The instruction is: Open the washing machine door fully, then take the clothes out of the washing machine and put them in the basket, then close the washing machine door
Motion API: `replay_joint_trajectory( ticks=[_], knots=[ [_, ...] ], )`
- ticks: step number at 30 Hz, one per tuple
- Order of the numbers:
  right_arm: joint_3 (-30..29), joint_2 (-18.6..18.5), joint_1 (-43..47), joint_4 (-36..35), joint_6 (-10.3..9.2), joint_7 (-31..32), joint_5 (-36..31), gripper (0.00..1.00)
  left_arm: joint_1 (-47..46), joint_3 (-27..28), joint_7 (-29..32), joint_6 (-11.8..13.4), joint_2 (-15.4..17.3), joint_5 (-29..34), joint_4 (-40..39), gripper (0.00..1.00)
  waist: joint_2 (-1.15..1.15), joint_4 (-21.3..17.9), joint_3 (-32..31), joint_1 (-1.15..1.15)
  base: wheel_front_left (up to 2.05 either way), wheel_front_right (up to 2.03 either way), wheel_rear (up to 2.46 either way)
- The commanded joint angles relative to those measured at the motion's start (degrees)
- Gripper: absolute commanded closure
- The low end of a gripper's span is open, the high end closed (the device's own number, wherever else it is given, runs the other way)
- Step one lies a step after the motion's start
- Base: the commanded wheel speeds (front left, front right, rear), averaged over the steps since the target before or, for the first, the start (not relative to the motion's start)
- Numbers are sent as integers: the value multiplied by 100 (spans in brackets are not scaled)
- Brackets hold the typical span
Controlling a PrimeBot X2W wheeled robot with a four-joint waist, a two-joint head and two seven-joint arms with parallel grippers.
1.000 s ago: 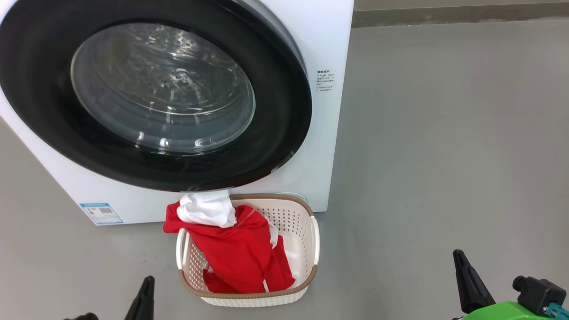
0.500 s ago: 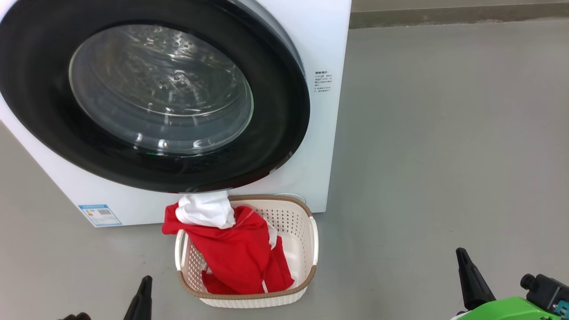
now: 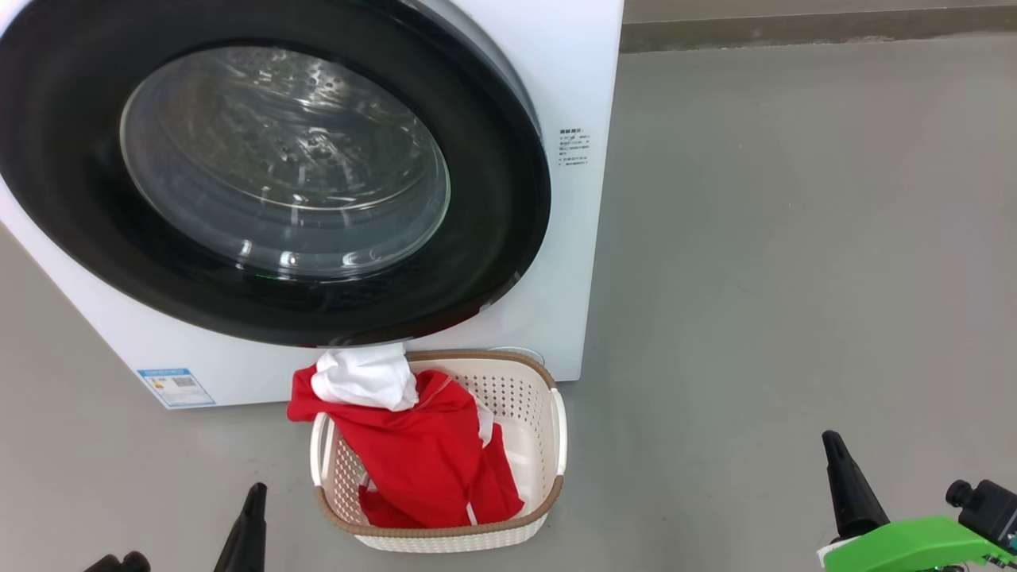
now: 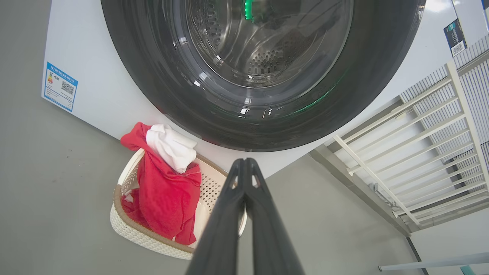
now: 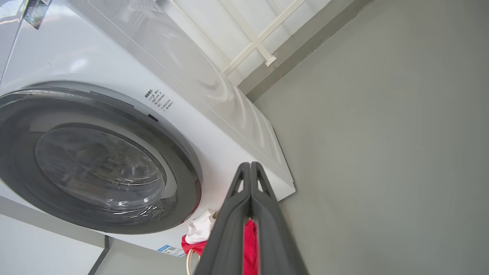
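Pincers both closed and empty: left pincer (image 4: 242, 162) has its fingers pressed together, and so does the right pincer (image 5: 250, 165). Since a second ago the head camera has drifted, so the whole scene sits slightly left and lower. Against that, the right pincer tip is a bit higher and further right in the head view. The left one has hardly changed, and both have stayed closed. Both are held well above the floor (image 3: 794, 278), fingers pointing toward the machine, the left one left of the basket, the right one well off to its right, green cover (image 3: 906, 544) on that arm. Basket (image 3: 558, 429) stands on the floor just in front of the washing machine (image 3: 580, 71), below the lower edge of the door. Clothes (image 3: 429, 461) are in the basket, red fabric draped over its rear left rim, white cloth piece (image 3: 361, 381) on top; whether that touches the machine, cannot tell. Washing machine door (image 3: 493, 199) lies shut against the front, steel drum (image 4: 267, 57) visible through the glass. Blue sticker (image 3: 175, 387) low on the front. White railing (image 4: 431, 126) beside the machine.
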Motion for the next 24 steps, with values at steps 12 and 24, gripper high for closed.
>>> replay_joint_trajectory(
  ticks=[12, 24],
  knots=[
    [-5, -102, -339, -197, -2, 219, 764, 100, -300, 219, 210, -21, 1, -733, -131, 100, 0, -25, -13, -1, 0, 0, 0],
    [-42, -117, -434, -229, -3, 421, 1445, 100, -380, 312, 408, -25, -46, -1387, -134, 100, 0, -50, -25, -1, 0, 0, 0]
  ],
)
